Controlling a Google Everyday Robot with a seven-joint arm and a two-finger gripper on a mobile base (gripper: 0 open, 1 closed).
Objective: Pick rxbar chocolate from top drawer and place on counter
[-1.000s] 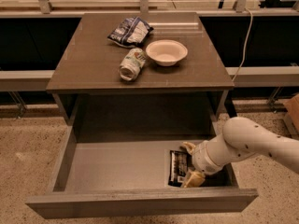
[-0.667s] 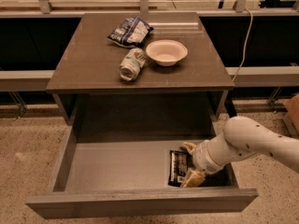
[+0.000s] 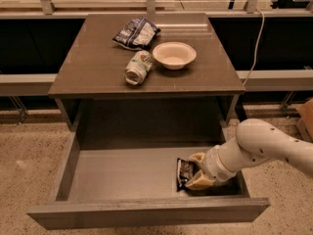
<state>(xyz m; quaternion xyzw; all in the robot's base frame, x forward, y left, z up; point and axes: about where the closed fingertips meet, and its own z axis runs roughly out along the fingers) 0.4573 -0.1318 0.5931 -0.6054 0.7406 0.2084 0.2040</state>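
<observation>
My tool (image 3: 194, 170) is down inside the open drawer (image 3: 146, 214), close to its front wall. The black bar (image 3: 183, 173) is bunched up between my tool's fingers. My tool is squeezing the bar. If my hold is weak, the bar could slip out when I lift. It could also bump the drawer front just beside my tool, or knock something on the tabletop (image 3: 93, 67) above and behind my tool. I count one bar, one drawer, one tool, and up there one bowl (image 3: 174, 55), one can (image 3: 138, 67) and one chip bag (image 3: 137, 32).
</observation>
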